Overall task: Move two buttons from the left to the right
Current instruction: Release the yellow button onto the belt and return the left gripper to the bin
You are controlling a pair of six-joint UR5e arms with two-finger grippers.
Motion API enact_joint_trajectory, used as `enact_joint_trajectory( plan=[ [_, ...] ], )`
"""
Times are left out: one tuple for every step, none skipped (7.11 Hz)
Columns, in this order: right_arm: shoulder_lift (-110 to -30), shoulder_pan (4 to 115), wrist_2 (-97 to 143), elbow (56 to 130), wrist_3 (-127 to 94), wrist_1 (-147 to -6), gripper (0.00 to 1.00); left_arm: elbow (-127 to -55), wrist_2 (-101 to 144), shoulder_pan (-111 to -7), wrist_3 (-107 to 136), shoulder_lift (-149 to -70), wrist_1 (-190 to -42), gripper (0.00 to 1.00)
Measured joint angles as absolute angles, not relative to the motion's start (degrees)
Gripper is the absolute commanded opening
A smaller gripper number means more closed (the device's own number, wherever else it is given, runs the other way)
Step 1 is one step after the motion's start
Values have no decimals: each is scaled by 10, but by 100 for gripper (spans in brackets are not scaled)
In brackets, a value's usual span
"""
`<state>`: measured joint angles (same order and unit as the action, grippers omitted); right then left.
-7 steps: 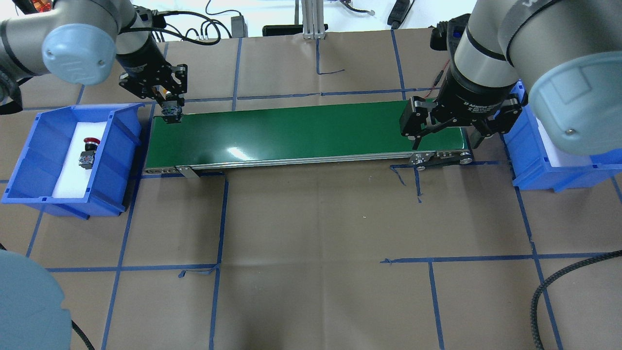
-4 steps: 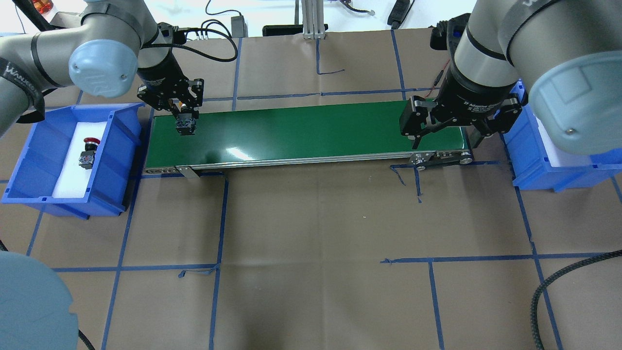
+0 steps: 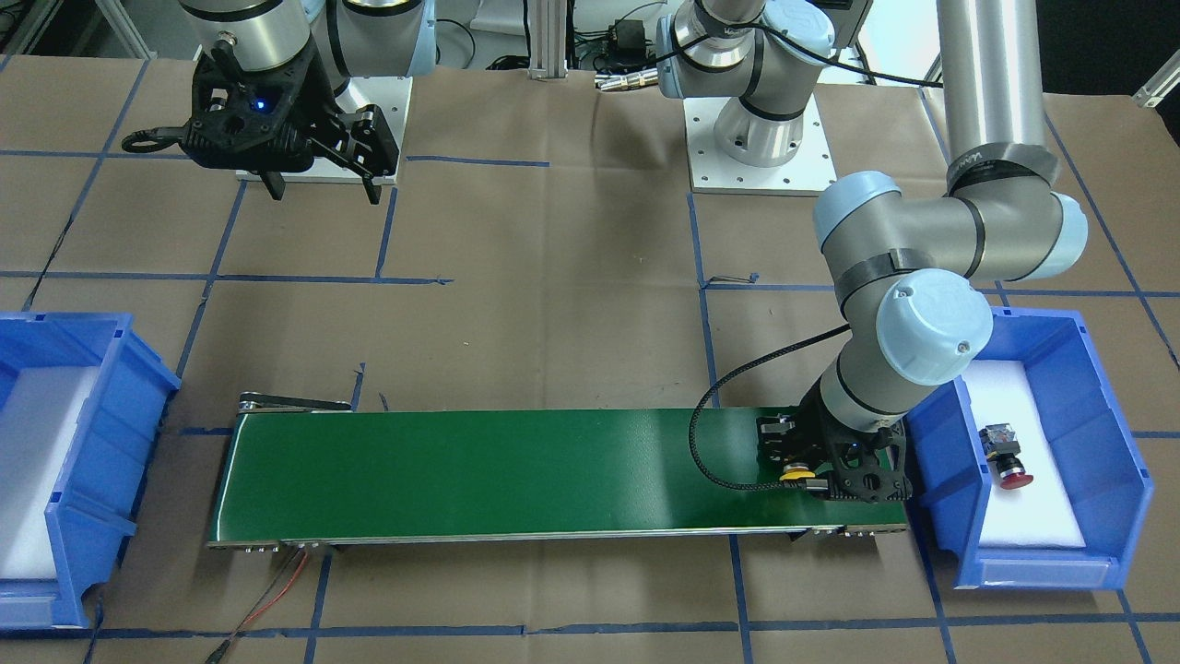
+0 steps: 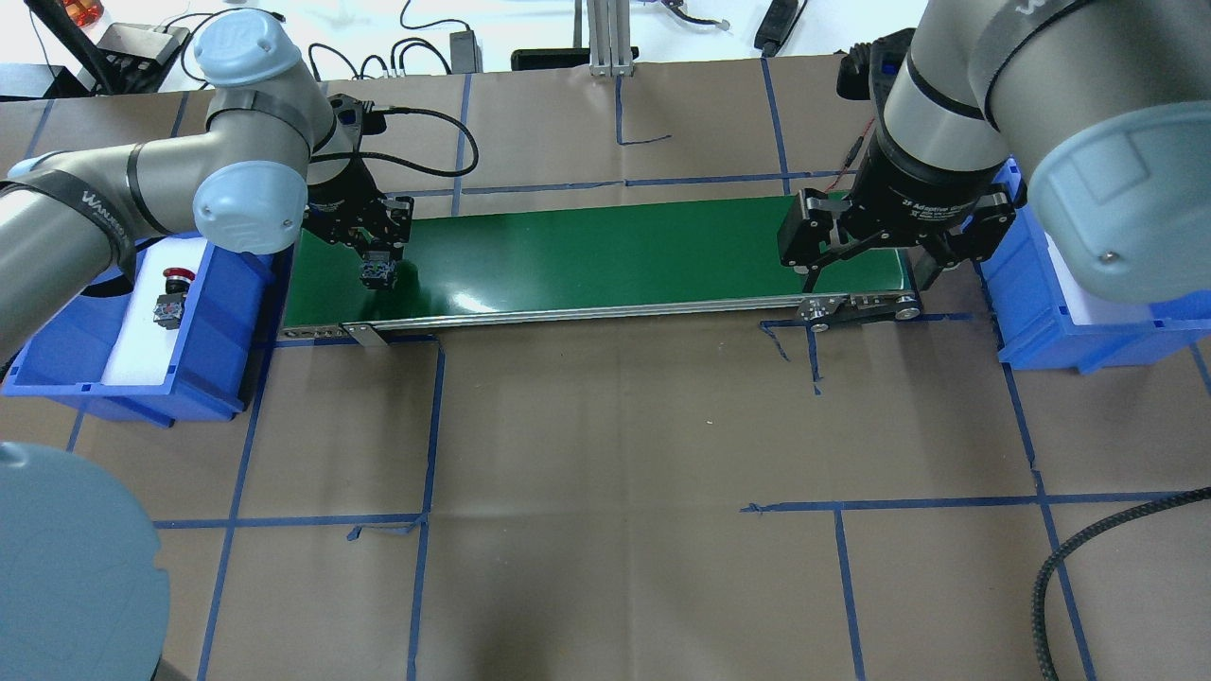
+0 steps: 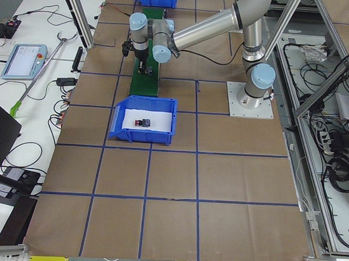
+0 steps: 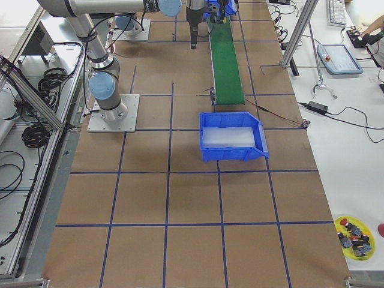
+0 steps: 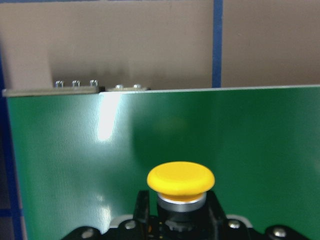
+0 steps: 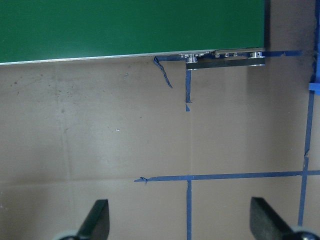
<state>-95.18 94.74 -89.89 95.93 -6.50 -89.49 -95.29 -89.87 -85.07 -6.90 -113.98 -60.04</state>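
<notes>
Step in hand: the yellow button (image 7: 181, 179) is held clamped in the left gripper (image 4: 378, 268), low over the belt's (image 4: 615, 251) left end. Next, it is to be set down and let go (gently, so it isn't tipped). The red button (image 4: 173, 293) lies in the left bin (image 4: 57, 284). The right gripper (image 4: 866, 270) hangs spread, empty, at the belt's other end. Table: brown paper w/ blue tape; room looks ample.

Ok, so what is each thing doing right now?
yellow button: gripped over the left end of the green belt.
red button: lying on its side in the left bin.
left gripper: fingers shut on the yellow button.
right gripper: fingers open, holding nothing, high near the green belt's right end.
green belt: running or stopped, can't tell.
right bin: only white foam showing.
</notes>
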Motion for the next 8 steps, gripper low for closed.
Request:
enact_joint_trajectory(
  plan=[
    [-952, 947, -899, 959, -65, -895, 100, -957, -899, -851, -69, -1145, -590, 99],
    [-952, 947, -898, 958, -65, -895, 100, -956, -899, -851, -67, -1147, -587, 100],
    [-952, 947, -898, 958, -65, -895, 100, -952, -899, -851, -64, -1147, -587, 100],
    [-952, 947, -898, 958, -65, -896, 100, -946, -899, -851, -63, -1144, -589, 100],
    [-952, 947, -898, 958, -65, -896, 100, -935, -899, -851, -63, -1135, -598, 100],
    [-952, 947, -898, 958, -65, -896, 100, -915, -899, -851, -62, -1116, -630, 100],
    [-952, 947, -898, 959, -65, -895, 100, -883, -898, -850, -62, -1093, -689, 100],
    [-952, 947, -898, 959, -65, -895, 100, -847, -898, -847, -62, -1074, -756, 100]
  ],
)
